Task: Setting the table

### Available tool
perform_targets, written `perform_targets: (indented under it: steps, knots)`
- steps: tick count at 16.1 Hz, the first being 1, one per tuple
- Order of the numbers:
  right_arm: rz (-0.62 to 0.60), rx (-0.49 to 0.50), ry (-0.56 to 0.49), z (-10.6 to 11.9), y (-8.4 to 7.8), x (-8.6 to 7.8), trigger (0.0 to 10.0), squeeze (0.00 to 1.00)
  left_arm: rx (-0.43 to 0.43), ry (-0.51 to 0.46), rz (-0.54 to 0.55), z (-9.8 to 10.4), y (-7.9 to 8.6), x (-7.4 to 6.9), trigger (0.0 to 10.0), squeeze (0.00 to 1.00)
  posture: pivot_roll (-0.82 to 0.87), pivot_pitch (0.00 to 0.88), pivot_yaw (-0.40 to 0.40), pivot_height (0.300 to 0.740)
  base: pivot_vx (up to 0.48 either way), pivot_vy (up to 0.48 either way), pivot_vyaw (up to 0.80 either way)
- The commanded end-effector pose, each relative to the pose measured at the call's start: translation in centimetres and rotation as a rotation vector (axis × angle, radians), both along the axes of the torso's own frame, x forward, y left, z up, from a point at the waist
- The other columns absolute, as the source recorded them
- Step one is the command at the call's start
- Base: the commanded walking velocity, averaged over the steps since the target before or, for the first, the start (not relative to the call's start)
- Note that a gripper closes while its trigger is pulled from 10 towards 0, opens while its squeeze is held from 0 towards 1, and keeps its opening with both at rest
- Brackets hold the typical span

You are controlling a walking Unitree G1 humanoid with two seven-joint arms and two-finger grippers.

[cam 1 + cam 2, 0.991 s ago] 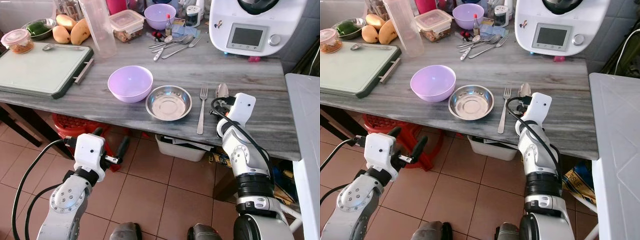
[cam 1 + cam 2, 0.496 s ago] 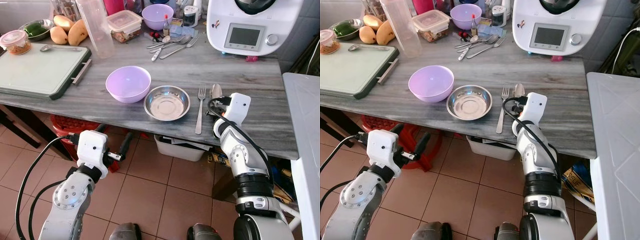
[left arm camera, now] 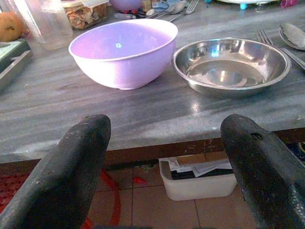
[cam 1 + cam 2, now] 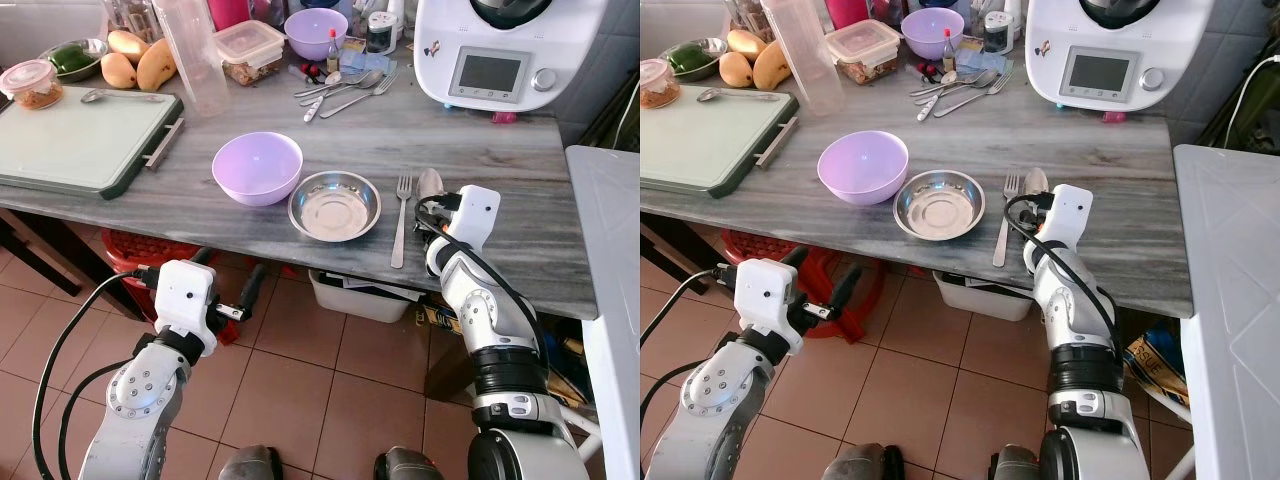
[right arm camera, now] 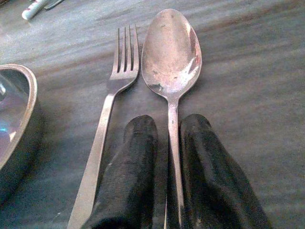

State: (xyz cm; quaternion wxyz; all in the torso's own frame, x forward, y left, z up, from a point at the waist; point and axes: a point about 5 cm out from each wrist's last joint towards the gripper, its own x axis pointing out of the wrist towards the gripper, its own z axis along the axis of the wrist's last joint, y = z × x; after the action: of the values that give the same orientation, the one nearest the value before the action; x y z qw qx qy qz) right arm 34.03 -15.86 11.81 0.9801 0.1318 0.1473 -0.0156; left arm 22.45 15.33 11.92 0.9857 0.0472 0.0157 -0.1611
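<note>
The left pincer [image 4: 222, 290] is held with fingers spread wide in front of the near edge of the grey worktop [image 4: 300, 160]. On the worktop, the right pincer [image 5: 164, 162] has its fingers closed narrowly around a spoon [image 5: 170, 62] handle, just right of a fork [image 4: 401, 215]. Left of these sit a steel dish [image 4: 334, 205] and a purple bowl [image 4: 257, 167].

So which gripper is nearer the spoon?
Right. The right gripper has its fingers either side of the spoon handle; the left gripper is open in front of the table edge.
</note>
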Motion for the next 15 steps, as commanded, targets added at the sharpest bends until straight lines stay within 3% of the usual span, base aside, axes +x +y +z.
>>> perform_targets:
  steps: [1,9,12,15]
  knots:
    - [0.012,0.011,0.077,-1.6,0.3,-0.5,10.0,1.00,0.008,0.012,-0.001,-0.2,0.0,0.1,10.0,0.00,0.04,0.108,0.079,0.740,0.000,0.000,0.00]
    - [0.002,-0.030,0.033,-0.7,-0.1,-0.5,10.0,1.00,0.004,0.007,0.001,-0.2,-0.1,0.3,10.0,0.00,0.04,0.100,0.079,0.740,0.000,0.000,0.00]
    - [-0.023,-0.135,-0.069,0.7,-1.0,-0.7,10.0,1.00,-0.004,-0.004,0.003,-0.1,-0.3,0.7,10.0,0.00,0.04,0.081,0.075,0.740,0.000,0.000,0.00]
    - [-0.027,-0.174,-0.105,1.0,-1.1,-0.9,10.0,1.00,-0.007,-0.010,0.004,-0.1,-0.4,1.0,10.0,0.00,0.03,0.064,0.072,0.740,0.000,0.000,0.00]
